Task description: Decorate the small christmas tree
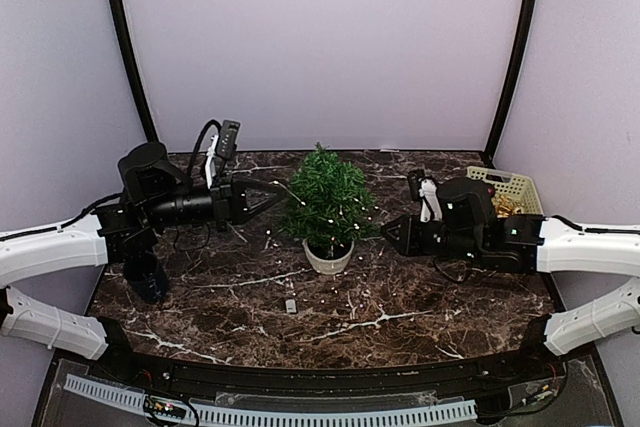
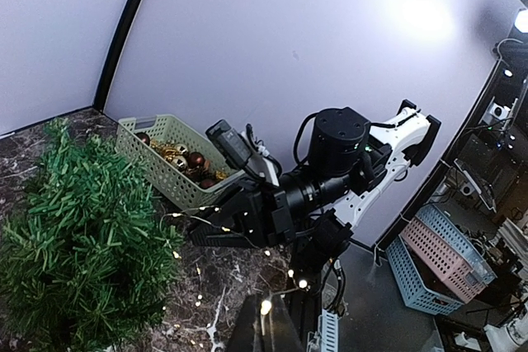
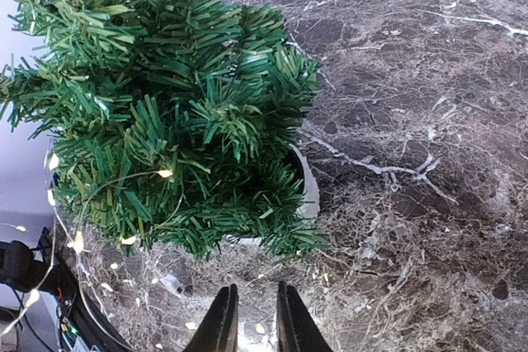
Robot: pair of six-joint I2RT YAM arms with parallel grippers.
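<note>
The small christmas tree stands upright in its round white pot at the middle of the dark marbled table. It is a stubby cone of stiff, flat plastic needles in dark green, bristly enough to snag a wire. A light string, hair-thin wire beaded with tiny warm LEDs, lies partly over the tree's lower boughs and trails loose to the table around the pot. The step in hand therefore looks like winding the lights, early in the task, since no bauble hangs on the tree yet. Just left of the tree the left gripper points at the foliage with its jaws pressed together. In its own wrist view only a dark edge of the fingers shows, and it seems to be pinching the wire. Just right of the tree, level with the foliage, the right gripper has its two black fingers a narrow slit apart, with nothing seen between them. The next move, I judge, calls for one arm to hold the wire taut while the other carries slack round the cone and tucks it among the needles without tipping the pot. In front of the tree lies a small grey block. Well to the tree's right rear sits a beige lattice basket of glossy gold and red baubles.
</note>
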